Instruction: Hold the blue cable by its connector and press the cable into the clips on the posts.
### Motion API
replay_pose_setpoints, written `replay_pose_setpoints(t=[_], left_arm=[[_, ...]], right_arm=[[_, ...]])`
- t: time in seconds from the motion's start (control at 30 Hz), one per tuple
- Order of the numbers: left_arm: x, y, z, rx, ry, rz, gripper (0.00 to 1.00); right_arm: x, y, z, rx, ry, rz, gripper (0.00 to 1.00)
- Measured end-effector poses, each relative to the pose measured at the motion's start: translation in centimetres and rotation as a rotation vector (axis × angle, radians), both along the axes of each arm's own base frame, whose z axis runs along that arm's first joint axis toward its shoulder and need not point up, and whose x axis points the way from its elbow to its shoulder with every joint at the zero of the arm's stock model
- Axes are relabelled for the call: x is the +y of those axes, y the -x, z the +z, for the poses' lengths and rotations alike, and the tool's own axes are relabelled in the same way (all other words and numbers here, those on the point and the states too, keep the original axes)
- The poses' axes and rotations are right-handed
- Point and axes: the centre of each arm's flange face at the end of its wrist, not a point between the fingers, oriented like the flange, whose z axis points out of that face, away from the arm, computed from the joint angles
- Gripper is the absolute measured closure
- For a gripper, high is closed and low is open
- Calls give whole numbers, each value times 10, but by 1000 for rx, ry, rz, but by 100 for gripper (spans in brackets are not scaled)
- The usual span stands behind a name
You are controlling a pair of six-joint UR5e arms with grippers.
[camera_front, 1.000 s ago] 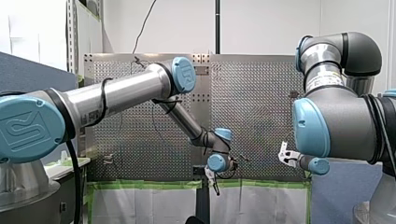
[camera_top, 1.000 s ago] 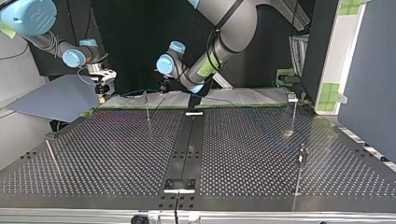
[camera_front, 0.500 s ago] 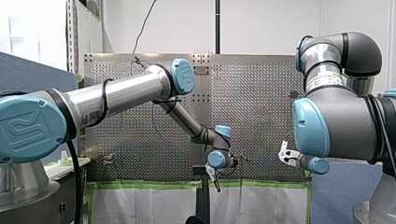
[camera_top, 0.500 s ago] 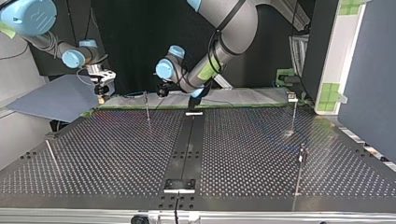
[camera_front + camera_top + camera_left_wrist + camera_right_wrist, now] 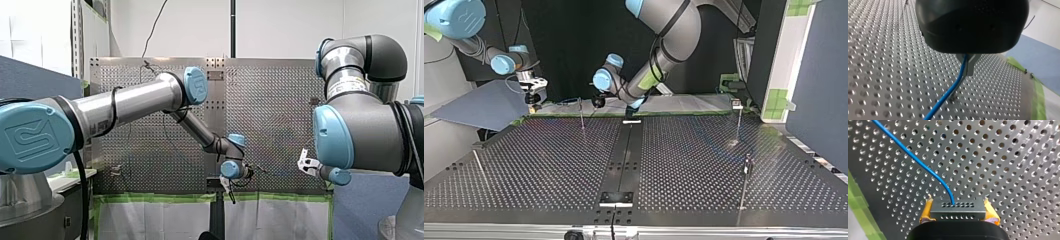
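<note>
Two grippers share the blue cable [image 5: 920, 163]. My right gripper [image 5: 958, 211] has its yellow pads [image 5: 926, 211] clamped on the two ends of the dark connector [image 5: 958, 208]. The cable leaves the connector's perforated face and arcs away over the perforated table [image 5: 684, 165]. My left gripper [image 5: 967, 65] has its metal fingers [image 5: 970, 66] drawn close together with the cable running between them. From there the cable slopes down toward the table surface.

In the top view both grippers hang at the far edge of the table, well apart. One thin post [image 5: 582, 114] stands between them, just beside my left gripper. Two more posts [image 5: 738, 120] [image 5: 746, 172] stand at that view's right, well away from both grippers. Green tape [image 5: 574, 114] lines the far edge, a dark strip [image 5: 626, 150] runs down the table's middle, and a blue panel [image 5: 484, 105] lies beyond the far corner near my right gripper.
</note>
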Motion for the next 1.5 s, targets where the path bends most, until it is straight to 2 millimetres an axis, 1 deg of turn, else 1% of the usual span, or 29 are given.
replay_pose_setpoints(t=[0.07,0.17,0.37,0.6,0.77,1.0,1.27,1.5], left_arm=[[1,-4,-5,11,-5,0,100],[3,-12,-6,14,-3,0,100],[13,-20,-11,29,-2,3,100],[23,-32,-10,28,5,16,100],[25,-40,-5,18,14,23,100],[24,-44,-2,15,27,14,100],[32,-49,-3,22,21,43,100],[33,-51,-2,12,16,53,100]], right_arm=[[-1,-1,1,-8,5,1,100],[-4,-2,3,-21,16,1,100],[-9,-1,6,-34,28,-12,100],[-18,1,10,-57,36,-53,100],[-24,0,12,-65,46,-65,100],[-32,-1,3,-59,48,-67,100],[-42,-2,-4,-59,52,-65,100],[-48,-3,-8,-59,58,-69,100]])
